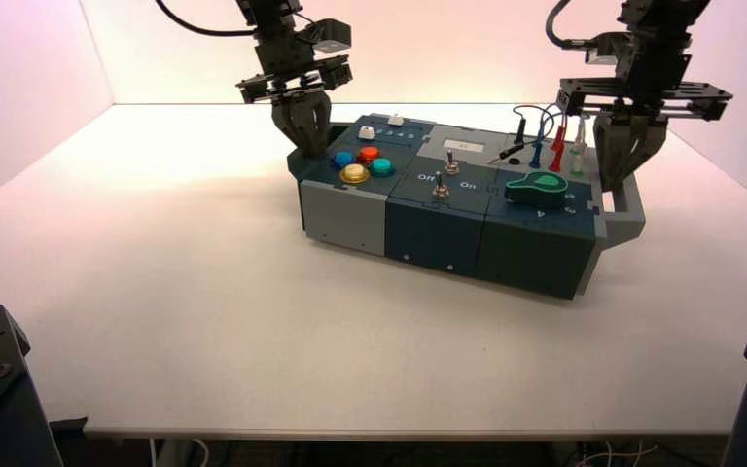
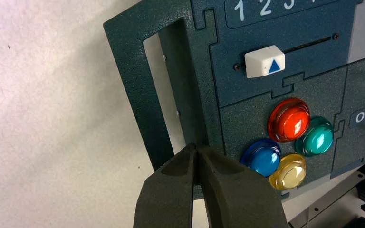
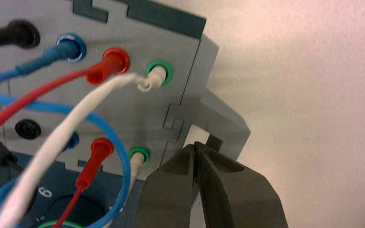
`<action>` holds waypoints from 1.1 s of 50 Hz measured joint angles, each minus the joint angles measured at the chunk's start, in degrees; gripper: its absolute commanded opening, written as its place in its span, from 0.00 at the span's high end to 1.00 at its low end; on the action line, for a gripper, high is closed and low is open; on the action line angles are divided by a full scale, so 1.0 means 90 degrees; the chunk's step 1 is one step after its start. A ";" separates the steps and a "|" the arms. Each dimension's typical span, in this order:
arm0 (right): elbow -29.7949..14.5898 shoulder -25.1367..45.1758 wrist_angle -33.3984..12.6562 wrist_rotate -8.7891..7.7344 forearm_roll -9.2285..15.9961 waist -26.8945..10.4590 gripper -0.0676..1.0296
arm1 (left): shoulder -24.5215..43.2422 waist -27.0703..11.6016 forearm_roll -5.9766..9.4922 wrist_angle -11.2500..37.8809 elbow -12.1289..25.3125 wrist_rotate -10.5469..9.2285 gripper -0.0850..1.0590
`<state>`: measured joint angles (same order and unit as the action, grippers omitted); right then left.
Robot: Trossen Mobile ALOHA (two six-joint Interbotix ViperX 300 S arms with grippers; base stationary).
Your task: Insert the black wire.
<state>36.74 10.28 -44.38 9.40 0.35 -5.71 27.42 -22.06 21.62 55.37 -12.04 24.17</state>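
1. Lying loose on the box (image 1: 433,229), beside its bare black-ringed socket (image 3: 27,128), is 1 plug of the black wire (image 1: 513,151); its other plug sits in the black socket nearer the box's far edge.
2. Roughly half done, I judge: 1 end is in, 1 remains to be picked up, lined up and pushed home.
3. Both sets of jaws are closed on nothing — the left gripper (image 1: 313,154) at the box's left-edge handle, the right gripper (image 1: 611,187) at the right-edge one.
4. Slim and rigid, the loose plug ends in a thin metal pin; its lead looks thin and pliable.
5. Matte grey panel, finely grained dark panels — and 4 glossy domed buttons (image 2: 290,121).
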 measured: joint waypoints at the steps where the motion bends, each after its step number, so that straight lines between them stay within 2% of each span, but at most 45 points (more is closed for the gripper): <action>1: 0.0000 0.0010 -0.0010 0.0000 0.0000 0.0000 0.96 | -0.0010 0.0000 0.0000 0.0000 -0.0010 -0.0010 0.95; 18: -0.0576 0.0420 -0.0127 -0.0322 0.0010 0.0000 0.96 | -0.0264 0.0029 -0.0010 0.0000 -0.0439 -0.0137 0.95; 25: -0.0898 0.0654 -0.0215 -0.0518 0.0078 -0.0010 0.96 | -0.0391 0.0029 -0.0010 0.0010 -0.0625 -0.0156 0.95; 42: -0.1572 0.1113 -0.0391 -0.0586 0.0156 -0.0146 0.96 | -0.0654 0.0029 -0.0010 -0.0146 -0.1074 -0.0205 0.95; 55: -0.1650 0.1162 -0.0439 -0.0654 0.0166 -0.0176 0.96 | -0.0752 0.0029 -0.0010 -0.0254 -0.1211 -0.0225 0.95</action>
<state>21.88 20.74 -48.34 3.52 1.85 -7.29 20.65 -21.80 21.53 53.09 -22.94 22.15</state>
